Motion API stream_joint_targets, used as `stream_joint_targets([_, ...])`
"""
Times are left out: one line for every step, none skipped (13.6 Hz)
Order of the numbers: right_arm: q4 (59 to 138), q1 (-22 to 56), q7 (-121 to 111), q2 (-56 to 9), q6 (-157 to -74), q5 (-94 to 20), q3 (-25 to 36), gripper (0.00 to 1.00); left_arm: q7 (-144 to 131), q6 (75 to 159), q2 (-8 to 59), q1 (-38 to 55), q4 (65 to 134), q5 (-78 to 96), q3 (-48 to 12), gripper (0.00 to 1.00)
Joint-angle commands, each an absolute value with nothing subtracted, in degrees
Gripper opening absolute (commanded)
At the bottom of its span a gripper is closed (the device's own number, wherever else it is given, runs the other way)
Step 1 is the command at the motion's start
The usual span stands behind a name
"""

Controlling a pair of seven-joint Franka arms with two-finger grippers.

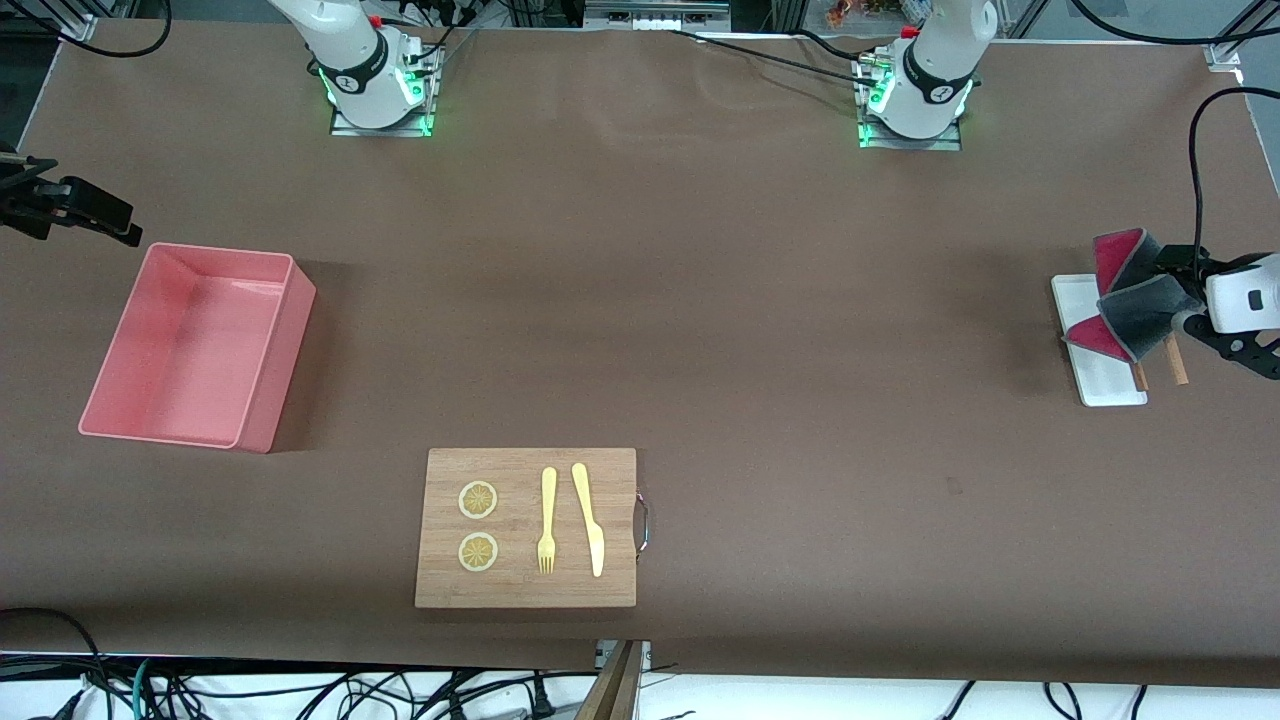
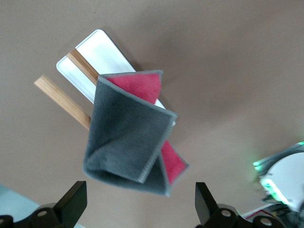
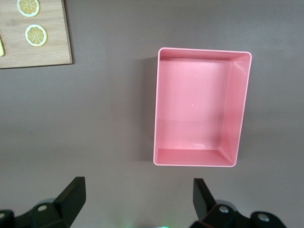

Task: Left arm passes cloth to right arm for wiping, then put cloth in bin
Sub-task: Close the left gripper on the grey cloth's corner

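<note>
The brown table point(image 1: 800, 350) fills the front view, with both arm bases in the upper part. The dark marks on the bases are too small for us to read.

The pink bin point(image 1: 275, 395) stands toward the right arm's end, in the middle height of the view. The right gripper point(image 1: 70, 205) hangs just above it in the view, and in the right wrist view we see its fingers point(image 3: 71, 194) spread wide and holding nothing.

A wooden board point(image 1: 520, 590) lies in the lower centre. It carries a yellow knife point(image 1: 590, 520), a yellow fork point(image 1: 547, 520) and two lemon slices point(image 1: 478, 500).

At the edge of the view at the left arm's end lies a white tray point(image 1: 1105, 385). The cloth point(image 1: 1140, 305) rests folded on it, grey outside and red inside. Two wooden sticks point(image 1: 1176, 362) come out from under the cloth. The left gripper point(image 1: 1190, 300) is well above the cloth with its fingers point(image 2: 71, 202) wide apart. They do not touch it.
</note>
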State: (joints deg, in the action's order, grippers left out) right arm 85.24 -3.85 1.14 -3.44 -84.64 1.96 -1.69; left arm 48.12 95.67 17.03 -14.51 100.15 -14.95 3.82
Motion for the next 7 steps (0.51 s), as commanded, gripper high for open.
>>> stream_joint_targets([85.3,-4.6,0.2,-3.2,-84.2,0.8,-1.8,1.0,53.8,101.2,16.4,-16.8,104.3,-16.2,3.3,1.0])
stream_joint_targets([85.3,-4.6,0.2,-3.2,-84.1,0.8,-1.8,1.0,55.0,101.9,16.5,-17.3,105.1,-16.1,3.3,1.0])
stream_joint_targets([85.3,-4.6,0.2,-3.2,-84.1,0.8,-1.8,1.0,55.4,102.9,16.4,-17.7,106.4,-16.1,3.3,1.0])
stream_joint_targets([85.3,-4.6,0.2,-3.2,-84.2,0.8,-1.8,1.0,55.5,104.6,16.4,-17.8,107.4,-16.1,3.3,1.0])
stream_joint_targets([85.3,-4.6,0.2,-3.2,-84.1,0.8,-1.8,1.0,55.5,105.2,16.5,-18.0,108.1,-16.1,3.3,1.0])
stream_joint_targets([85.3,-4.6,0.3,-3.2,-84.2,0.8,-1.8,1.0,55.5,105.5,16.5,-18.5,108.6,-16.1,3.3,1.0])
stream_joint_targets([85.3,-4.6,0.2,-3.2,-84.2,0.8,-1.8,1.0,55.7,106.0,16.5,-19.0,108.9,-16.1,3.3,1.0])
